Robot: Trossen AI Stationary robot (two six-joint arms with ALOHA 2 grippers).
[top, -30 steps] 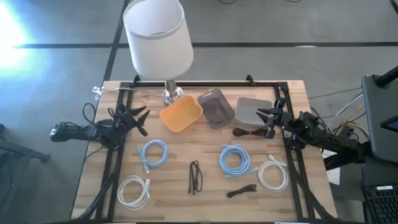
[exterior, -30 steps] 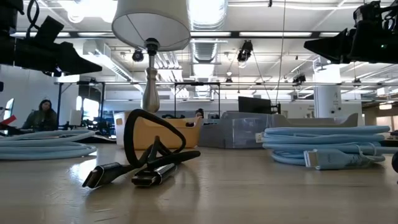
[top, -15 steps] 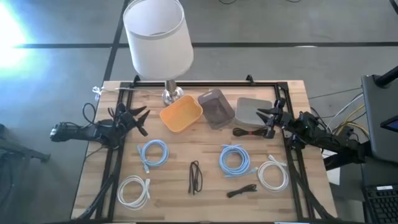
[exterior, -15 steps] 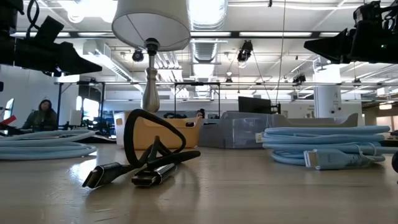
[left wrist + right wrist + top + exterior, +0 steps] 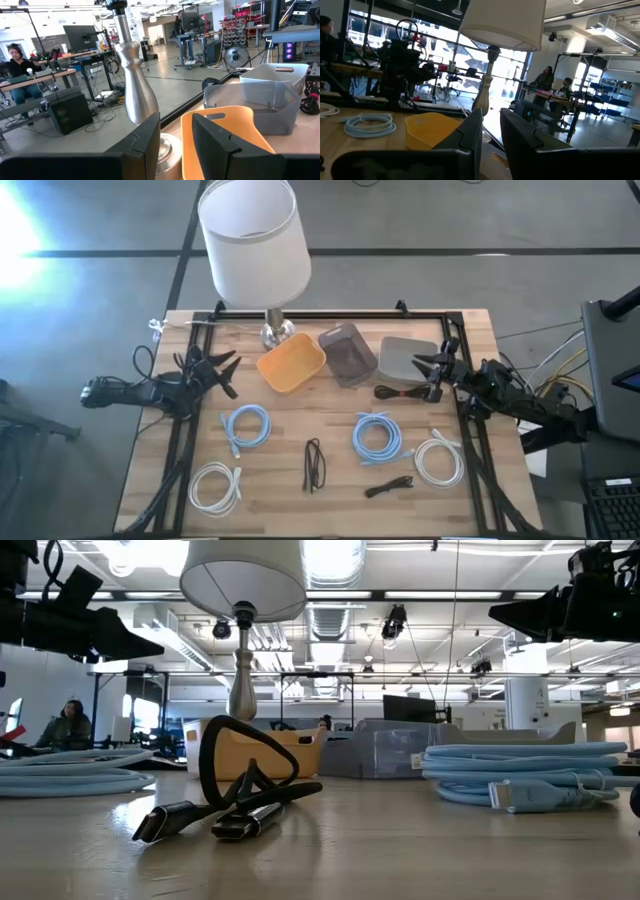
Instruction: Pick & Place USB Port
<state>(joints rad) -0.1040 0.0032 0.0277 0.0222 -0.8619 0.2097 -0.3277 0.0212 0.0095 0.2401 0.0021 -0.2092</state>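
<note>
A black USB cable, folded into a narrow loop, lies at the middle of the table's near half; in the low view its two plugs rest on the wood. A second black cable lies to its right. My left gripper hovers open over the table's left side, left of the orange bin. My right gripper hovers open on the right side, over the grey bin. Both grippers are above the table and hold nothing.
A lamp stands at the far edge, its metal base close in front of my left gripper. A clear bin sits between the orange and grey bins. Blue coils, white coils and a dark cable lie around.
</note>
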